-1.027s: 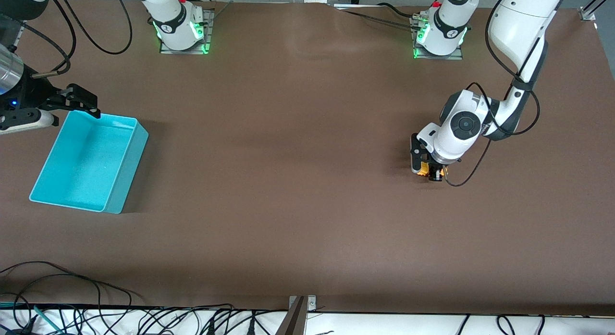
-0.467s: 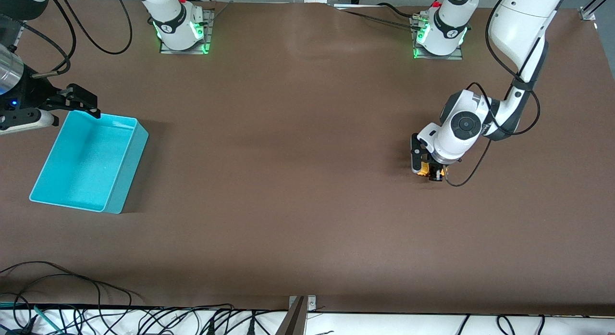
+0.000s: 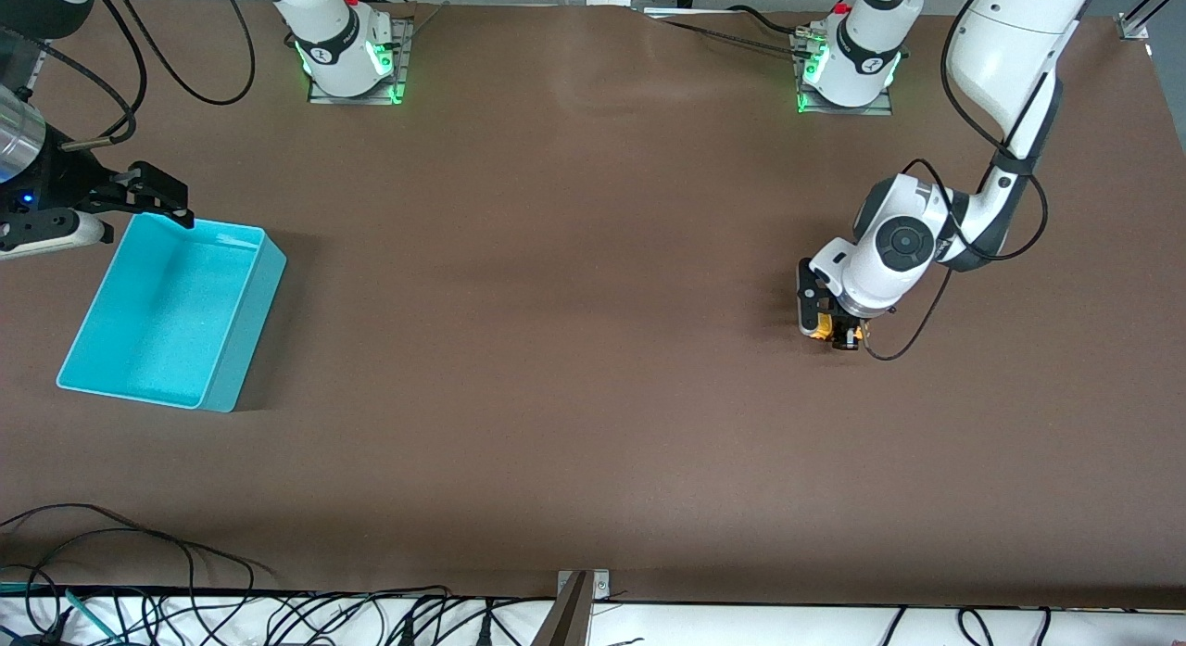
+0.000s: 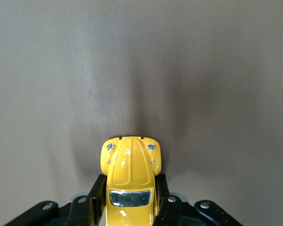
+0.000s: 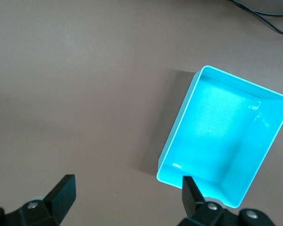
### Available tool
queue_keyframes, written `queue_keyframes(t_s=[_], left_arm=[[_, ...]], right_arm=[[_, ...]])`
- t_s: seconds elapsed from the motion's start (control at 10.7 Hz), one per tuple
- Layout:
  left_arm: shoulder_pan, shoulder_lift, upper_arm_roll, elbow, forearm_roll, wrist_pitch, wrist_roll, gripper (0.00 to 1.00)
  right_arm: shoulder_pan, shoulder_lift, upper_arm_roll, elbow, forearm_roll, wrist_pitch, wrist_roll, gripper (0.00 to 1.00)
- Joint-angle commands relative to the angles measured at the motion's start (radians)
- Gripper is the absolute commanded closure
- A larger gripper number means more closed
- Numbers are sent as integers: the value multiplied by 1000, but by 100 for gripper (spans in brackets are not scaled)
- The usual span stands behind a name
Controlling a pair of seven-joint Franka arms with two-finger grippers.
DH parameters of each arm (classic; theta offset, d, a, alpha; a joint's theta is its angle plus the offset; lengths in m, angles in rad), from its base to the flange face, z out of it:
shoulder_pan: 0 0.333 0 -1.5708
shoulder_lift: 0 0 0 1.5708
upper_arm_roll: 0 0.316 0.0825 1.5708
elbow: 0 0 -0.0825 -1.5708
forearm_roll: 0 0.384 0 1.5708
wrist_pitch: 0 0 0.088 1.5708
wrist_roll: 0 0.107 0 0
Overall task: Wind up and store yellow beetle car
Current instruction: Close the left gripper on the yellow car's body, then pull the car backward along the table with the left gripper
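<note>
The yellow beetle car (image 3: pixel 820 329) is a tiny rounded toy low at the brown table, toward the left arm's end. My left gripper (image 3: pixel 827 327) is shut on it. In the left wrist view the car (image 4: pixel 130 176) sits between the black fingers (image 4: pixel 97 197), its hood pointing away from the wrist. The turquoise bin (image 3: pixel 171 310) stands empty at the right arm's end; it also shows in the right wrist view (image 5: pixel 224 136). My right gripper (image 3: pixel 153 194) is open and empty, hovering over the bin's corner farthest from the front camera.
The brown table (image 3: pixel 556 349) is bare between the bin and the car. Cables (image 3: pixel 139 572) lie along the table edge nearest the front camera. The arm bases (image 3: pixel 347 48) stand at the edge farthest from it.
My left gripper and the car have shifted slightly toward the left arm's end of the table. The right arm has not moved.
</note>
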Motion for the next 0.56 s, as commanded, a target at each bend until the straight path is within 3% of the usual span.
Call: queue_keyframes(t_s=[0.0,0.47], left_arm=[[82,28,-2,7,23,1,87,96],[199,29,-2,16,23,1,194,96]], right_arm=[[4,-6,-5,-3,-6,-10,-16,0],[4,-6,-5,-3,-6,-9,-16,0]])
